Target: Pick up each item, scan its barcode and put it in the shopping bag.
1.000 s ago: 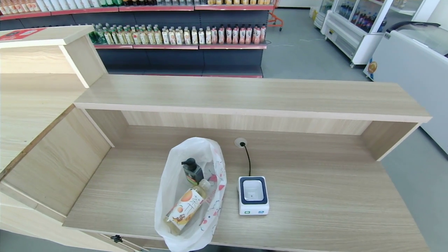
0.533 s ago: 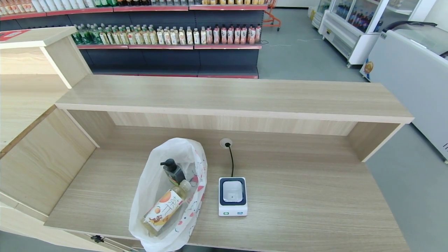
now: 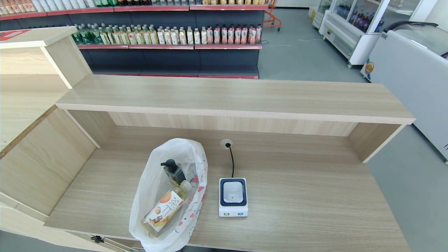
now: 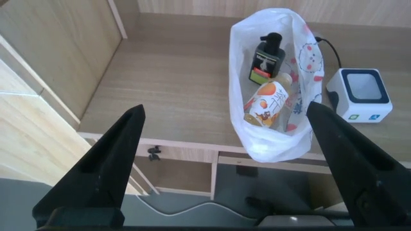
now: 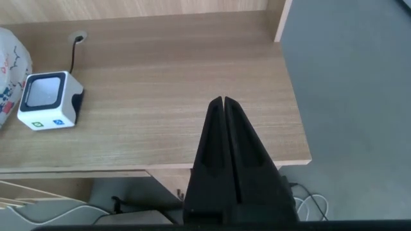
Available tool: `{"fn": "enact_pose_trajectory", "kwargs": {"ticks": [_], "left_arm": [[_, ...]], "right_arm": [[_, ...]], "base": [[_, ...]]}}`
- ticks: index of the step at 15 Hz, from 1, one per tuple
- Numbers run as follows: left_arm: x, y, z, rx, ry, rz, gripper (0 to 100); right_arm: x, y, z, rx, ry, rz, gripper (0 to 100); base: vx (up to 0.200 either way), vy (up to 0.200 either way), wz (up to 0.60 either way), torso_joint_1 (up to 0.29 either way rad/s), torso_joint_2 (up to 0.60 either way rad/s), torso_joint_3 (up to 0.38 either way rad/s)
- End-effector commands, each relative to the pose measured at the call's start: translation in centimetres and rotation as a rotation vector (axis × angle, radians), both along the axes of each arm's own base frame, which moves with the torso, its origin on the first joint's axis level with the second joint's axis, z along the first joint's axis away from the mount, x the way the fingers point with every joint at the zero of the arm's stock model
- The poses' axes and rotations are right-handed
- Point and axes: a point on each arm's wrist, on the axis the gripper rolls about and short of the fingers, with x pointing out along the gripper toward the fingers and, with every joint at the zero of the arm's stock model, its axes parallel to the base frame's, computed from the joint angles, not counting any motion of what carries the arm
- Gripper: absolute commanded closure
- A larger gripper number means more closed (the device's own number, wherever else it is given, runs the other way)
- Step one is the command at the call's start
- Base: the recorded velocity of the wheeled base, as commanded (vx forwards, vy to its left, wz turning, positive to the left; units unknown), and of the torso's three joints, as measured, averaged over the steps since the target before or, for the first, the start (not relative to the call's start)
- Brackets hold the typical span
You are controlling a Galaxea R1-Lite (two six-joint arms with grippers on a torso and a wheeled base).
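Bag (image 3: 148,178) holding tea bottle (image 3: 163,211) and pump bottle (image 3: 174,173), on counter (image 3: 308,210) beside scanner (image 3: 233,196), straight ahead of nearer, wide-spread empty left hand (image 4: 226,108); right hand (image 5: 223,101) closed, empty, right of scanner.

Light: we see bright, even indoor light falling from overhead on the bench (image 3: 297,196) and the grey floor (image 3: 308,52).
Shadows: soft and short. We note a darker band in the recess under the raised ledge (image 3: 231,94).
Glare: we find a pale sheen on the shopping bag (image 3: 150,189) and a bright white scanner (image 3: 233,197) window.
Distortion: in the head view, the ledge's straight edges bow toward the corners.
Contrast: in the wrist views, the jaws read almost black against the lit wood.
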Motion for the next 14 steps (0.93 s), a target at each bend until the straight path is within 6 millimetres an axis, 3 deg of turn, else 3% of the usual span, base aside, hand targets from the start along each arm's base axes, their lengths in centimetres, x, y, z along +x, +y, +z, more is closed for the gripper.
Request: {"fn": "enact_pose_trajectory", "kwargs": {"ticks": [1, 14], "left_arm": [[0.0, 0.0, 0.0, 0.0, 0.0, 0.001, 0], [0.0, 0.0, 0.0, -0.001, 0.0, 0.001, 0]], "right_arm": [[0.03, 0.0, -0.01, 0.0, 0.003, 0.001, 100], [0.03, 0.0, -0.01, 0.0, 0.003, 0.001, 100]], "base": [[0.0, 0.0, 0.0, 0.0, 0.0, 0.0], [0.0, 0.0, 0.0, 0.0, 0.0, 0.0]]}}
